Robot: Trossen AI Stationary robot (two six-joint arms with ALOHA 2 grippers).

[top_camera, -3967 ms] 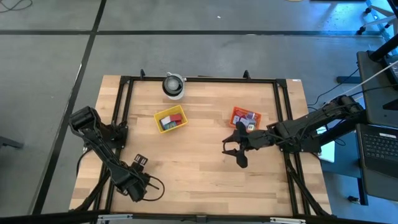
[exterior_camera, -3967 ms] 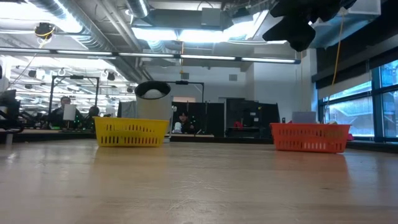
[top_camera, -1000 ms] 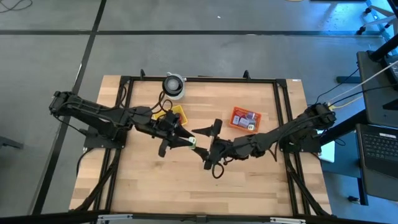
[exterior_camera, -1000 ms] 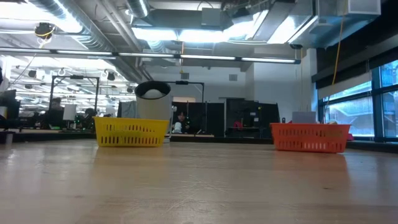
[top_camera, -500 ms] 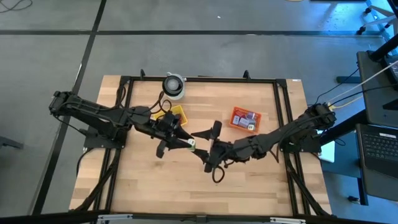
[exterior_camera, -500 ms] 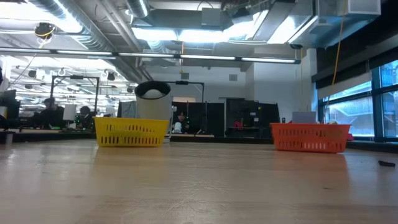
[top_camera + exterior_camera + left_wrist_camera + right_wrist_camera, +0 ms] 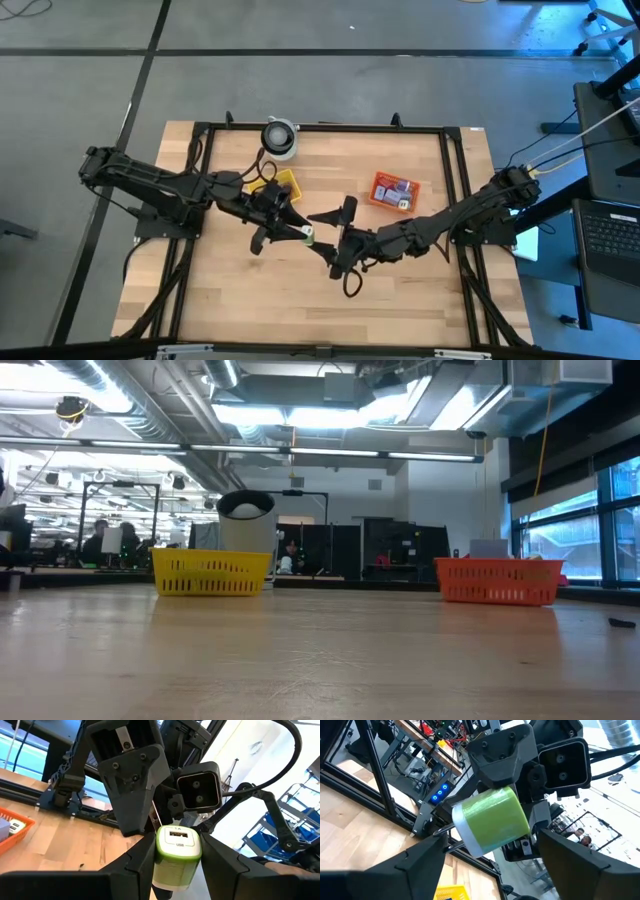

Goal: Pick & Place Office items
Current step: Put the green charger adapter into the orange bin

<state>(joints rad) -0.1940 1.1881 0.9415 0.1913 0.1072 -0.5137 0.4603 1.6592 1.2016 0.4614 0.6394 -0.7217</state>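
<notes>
High over the middle of the table my left gripper [image 7: 306,232] is shut on one of the office items, a small green-and-white block [image 7: 310,234] with a USB socket on its end [image 7: 178,836]. My right gripper [image 7: 323,241] faces it from the table's right, open. Its two fingers [image 7: 422,865] stand wide on either side of the block [image 7: 492,822] without touching it. Other office items lie in the yellow basket [image 7: 275,190] and in the orange basket [image 7: 393,190]. Neither gripper shows in the low view. My left gripper pinches the block by its two opposite sides [image 7: 158,862], between its two fingers [image 7: 137,862]. The fingers reach out level from the table's left. The block's end opposite the socket sticks out past the fingertips toward my right gripper. It hangs clear of the table.
A white round container [image 7: 279,137] stands at the far edge behind the yellow basket [image 7: 210,572]. The orange basket [image 7: 497,580] sits at the far right. A black frame [image 7: 320,128] runs round the tabletop. Bare wood [image 7: 300,300] lies on the near side.
</notes>
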